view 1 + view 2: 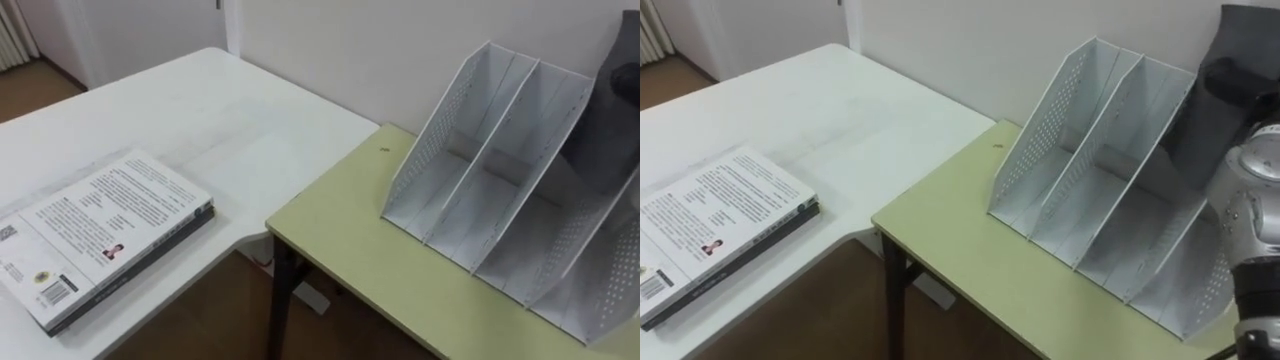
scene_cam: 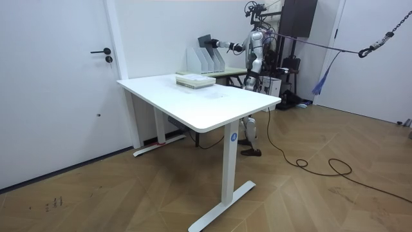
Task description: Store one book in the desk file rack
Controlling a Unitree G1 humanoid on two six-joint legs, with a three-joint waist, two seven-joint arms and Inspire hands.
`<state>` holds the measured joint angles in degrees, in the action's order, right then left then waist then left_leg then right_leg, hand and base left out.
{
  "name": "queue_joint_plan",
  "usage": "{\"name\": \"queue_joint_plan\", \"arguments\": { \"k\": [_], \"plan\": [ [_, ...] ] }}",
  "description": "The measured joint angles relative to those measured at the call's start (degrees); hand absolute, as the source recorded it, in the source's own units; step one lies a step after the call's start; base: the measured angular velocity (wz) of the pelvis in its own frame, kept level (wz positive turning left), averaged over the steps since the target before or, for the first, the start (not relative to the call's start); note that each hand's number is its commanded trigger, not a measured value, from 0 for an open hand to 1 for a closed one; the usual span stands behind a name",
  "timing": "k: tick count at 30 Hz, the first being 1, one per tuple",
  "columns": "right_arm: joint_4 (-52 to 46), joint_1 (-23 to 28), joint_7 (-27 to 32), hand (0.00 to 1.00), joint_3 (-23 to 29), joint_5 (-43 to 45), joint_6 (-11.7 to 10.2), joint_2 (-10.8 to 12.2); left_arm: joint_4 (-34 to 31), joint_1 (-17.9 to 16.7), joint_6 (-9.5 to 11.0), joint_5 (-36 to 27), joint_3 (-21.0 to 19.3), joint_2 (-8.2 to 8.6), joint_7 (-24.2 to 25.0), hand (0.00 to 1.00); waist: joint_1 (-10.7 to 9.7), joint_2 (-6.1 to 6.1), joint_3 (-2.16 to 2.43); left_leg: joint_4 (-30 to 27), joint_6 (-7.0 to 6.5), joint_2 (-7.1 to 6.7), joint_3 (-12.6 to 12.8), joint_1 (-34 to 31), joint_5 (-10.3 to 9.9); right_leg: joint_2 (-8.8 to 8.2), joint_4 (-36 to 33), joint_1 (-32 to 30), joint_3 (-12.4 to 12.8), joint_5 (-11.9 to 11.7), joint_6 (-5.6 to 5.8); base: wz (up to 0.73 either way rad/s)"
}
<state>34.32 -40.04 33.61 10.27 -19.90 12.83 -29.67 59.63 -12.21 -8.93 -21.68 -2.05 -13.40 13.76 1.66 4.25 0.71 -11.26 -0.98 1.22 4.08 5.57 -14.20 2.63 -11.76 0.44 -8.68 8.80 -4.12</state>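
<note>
A white perforated file rack (image 1: 500, 190) with several slots stands on the yellow-green desk (image 1: 345, 245) against the wall. A dark grey book (image 1: 1225, 100) hangs tilted over the rack's right-hand slots, its lower part down between the dividers. My right hand (image 1: 1232, 78) is shut on the book's upper part, and the forearm comes in from the lower right. In the room view the same book (image 2: 206, 42) is held above the rack (image 2: 207, 62). My left hand (image 2: 247, 72) hangs by my side there, too small to read.
A stack of two books (image 1: 95, 235), white cover up, lies on the white table (image 1: 230, 120) to my left. That table meets the desk at a corner, with a floor gap below. The wall runs close behind the rack.
</note>
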Motion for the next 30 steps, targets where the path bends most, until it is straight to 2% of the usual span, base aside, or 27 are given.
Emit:
{"name": "queue_joint_plan", "arguments": {
  "k": [11, 15, 23, 30],
  "plan": [
    [0.74, -0.73, 0.82, 0.0, 0.03, -0.59, 0.0, -0.71, -0.26, -0.14, 0.02, -0.04, 0.0, -0.14, -0.52, 0.0, 0.07, -0.03, 0.03, -0.05, 0.05, -0.06, 0.3, 0.06, 0.04, -0.06, 0.01, 0.01, 0.02, 0.01, 0.0, 0.0],
    [0.74, -1.06, 0.92, 0.0, 0.02, -2.22, 0.0, -1.74, -0.43, -0.13, 0.04, -0.12, 0.04, -0.13, -0.62, 0.0, 0.24, 0.01, 0.01, 0.01, 0.05, -0.05, 0.37, 0.01, 0.04, -0.06, 0.04, -0.08, 0.14, 0.01, 0.0, 0.0],
    [0.72, -1.63, 2.07, 0.0, -0.01, -3.5, 0.0, -1.75, -0.76, -0.11, -0.11, -0.1, 0.11, -0.24, -0.73, 0.0, 0.26, 0.11, -0.01, -0.01, 0.05, -0.03, 0.42, -0.05, 0.04, -0.04, 0.02, -0.14, 0.22, 0.01, 0.0, 0.0],
    [-0.26, -1.64, 2.01, 0.0, -0.59, -5.3, 0.17, -1.75, -1.91, -0.4, -1.09, -0.07, 0.22, -0.46, -0.97, 0.0, 0.37, 0.12, 0.04, -0.07, 0.05, -0.03, 0.44, -0.09, 0.04, -0.07, 0.0, -0.32, 0.15, 0.01, 0.0, 0.0]
  ]
}}
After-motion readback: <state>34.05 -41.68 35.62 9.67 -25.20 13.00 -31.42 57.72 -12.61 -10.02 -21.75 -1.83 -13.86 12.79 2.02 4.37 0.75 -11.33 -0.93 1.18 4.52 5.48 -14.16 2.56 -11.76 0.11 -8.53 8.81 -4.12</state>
